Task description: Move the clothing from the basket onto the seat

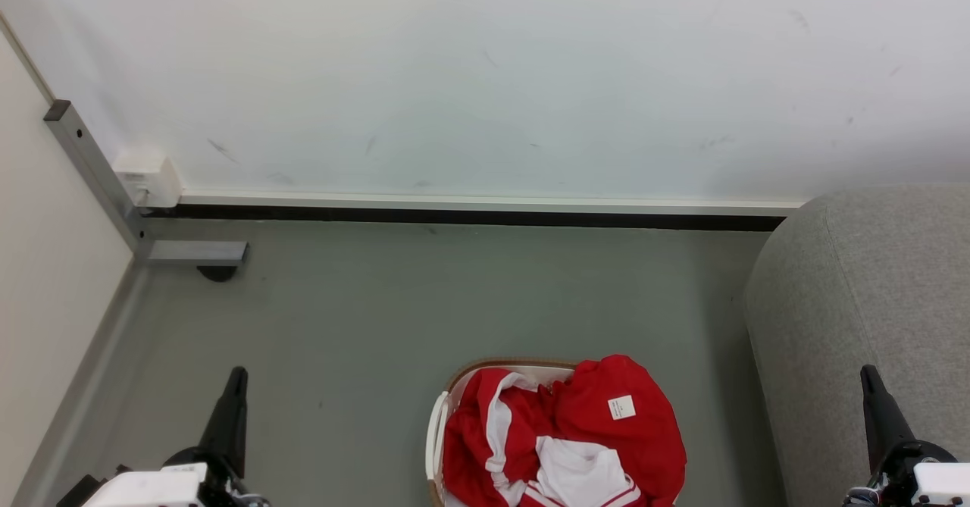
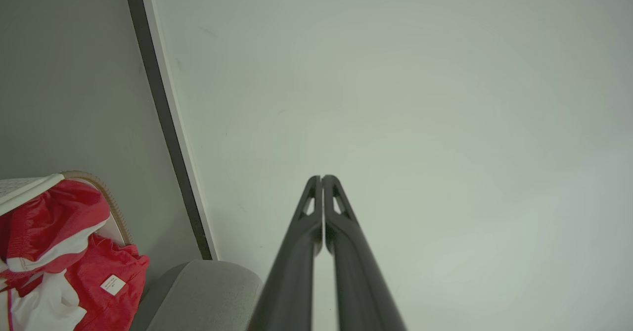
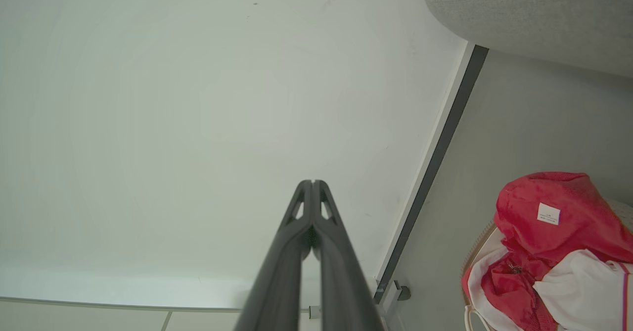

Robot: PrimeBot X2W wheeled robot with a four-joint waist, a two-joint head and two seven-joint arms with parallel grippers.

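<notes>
Red and white clothing (image 1: 561, 435) is heaped in the basket (image 1: 438, 424) on the floor at the bottom centre of the head view; a small white label shows on the top red garment. The grey seat (image 1: 856, 302) stands to the right of the basket. My left gripper (image 1: 236, 377) is shut and empty, well left of the basket. My right gripper (image 1: 869, 377) is shut and empty too, in front of the seat. In the left wrist view the closed left gripper (image 2: 322, 177) points at the wall, with the clothing (image 2: 59, 252) at lower left. The right gripper (image 3: 312, 182) likewise faces the wall, clothing (image 3: 559, 232) at lower right.
A white wall with a dark baseboard (image 1: 470, 217) runs behind the basket. A grey metal post with a foot (image 1: 189, 251) and a white box (image 1: 148, 179) stand in the left corner. Grey floor (image 1: 424, 302) lies between the basket and the wall.
</notes>
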